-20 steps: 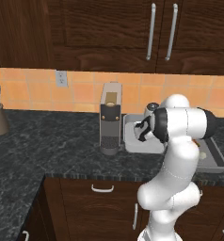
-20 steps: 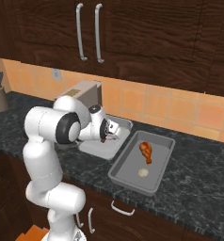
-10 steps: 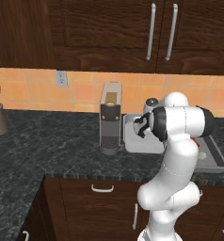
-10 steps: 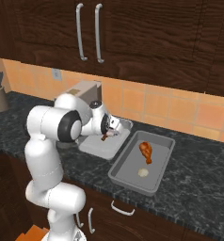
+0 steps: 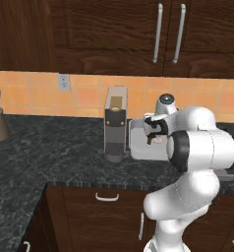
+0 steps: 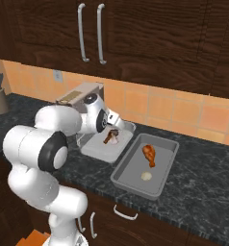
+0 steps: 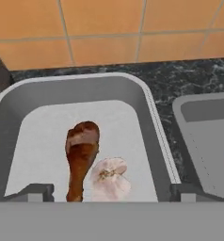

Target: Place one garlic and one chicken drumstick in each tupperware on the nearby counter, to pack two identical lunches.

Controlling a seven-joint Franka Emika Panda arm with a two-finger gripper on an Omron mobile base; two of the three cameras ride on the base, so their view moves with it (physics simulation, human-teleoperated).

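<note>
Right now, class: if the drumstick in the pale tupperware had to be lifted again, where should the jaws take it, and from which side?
Probably across the drumstick's narrow bone end, from straight above. It lies flat in the pale tupperware, garlic touching its side, so the open gripper should avoid that side.

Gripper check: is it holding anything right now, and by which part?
Nothing is held. The gripper is open above the pale tupperware; the drumstick and garlic lie loose inside.
</note>
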